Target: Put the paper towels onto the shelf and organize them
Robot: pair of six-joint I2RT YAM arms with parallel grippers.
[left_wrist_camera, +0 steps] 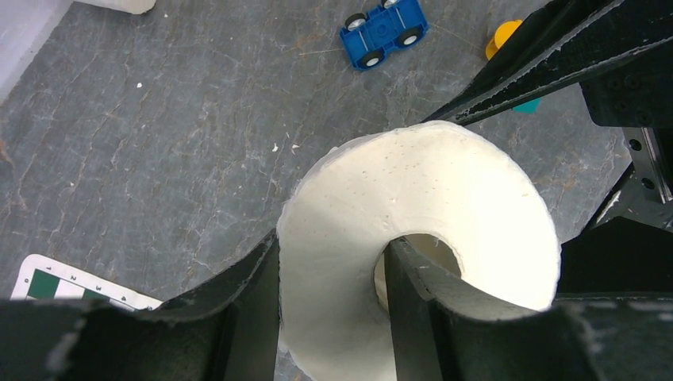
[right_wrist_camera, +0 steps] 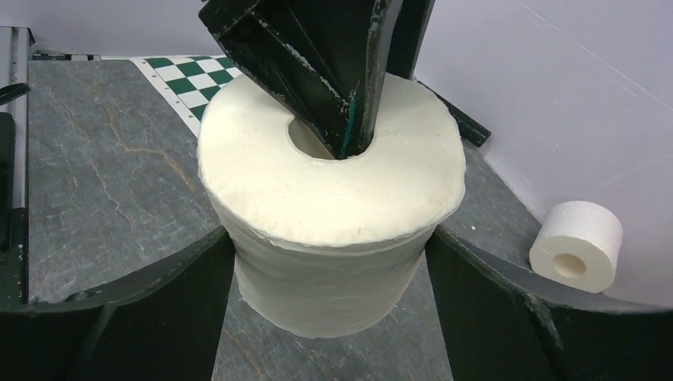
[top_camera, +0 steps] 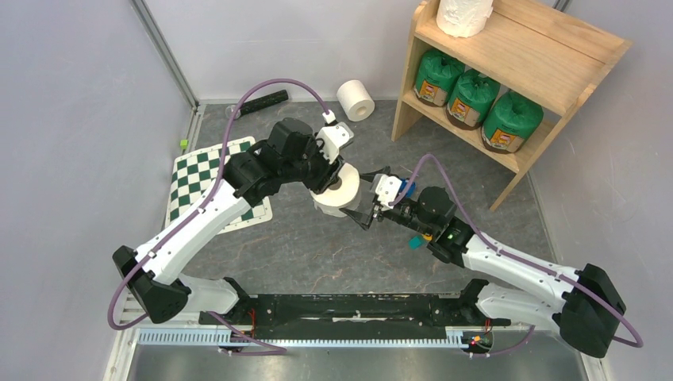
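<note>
Looking down from the top camera: gripping a bare white roll [top_camera: 346, 198] at mid-table with the left gripper [top_camera: 333, 186], clamped through the roll's wall. Reaching in from the opposite side with the right gripper [top_camera: 363, 211], jaws spread to either flank of that roll. Counting four paper towels already on the shelf [top_camera: 548, 55]: one white roll [top_camera: 464, 14] on the top board, three green-wrapped rolls [top_camera: 470, 97] side by side on the lower board. Leaving a loose roll [top_camera: 355, 99] on the table by the back wall, apart from the shelf. Reads as a handover from left to right, with two rolls not yet shelved.

Turning to the left wrist: pinching the bare white roll [left_wrist_camera: 444, 190] with one finger down the hollow core and the other pressed on the outside. Noting a blue toy car [left_wrist_camera: 383, 32] on the table beyond.

Switching to the right wrist: framing the bare white roll [right_wrist_camera: 333, 182] between both black fingers [right_wrist_camera: 159, 317], close beside its sides; cannot tell whether touching. Calls next, probably, for closing the right jaws on the soft flanks, then slipping the left finger out of the core before carrying toward the top board.

Checking for writing: orange-and-white labels on the green wraps, print too small to read; nothing legible elsewhere.
</note>
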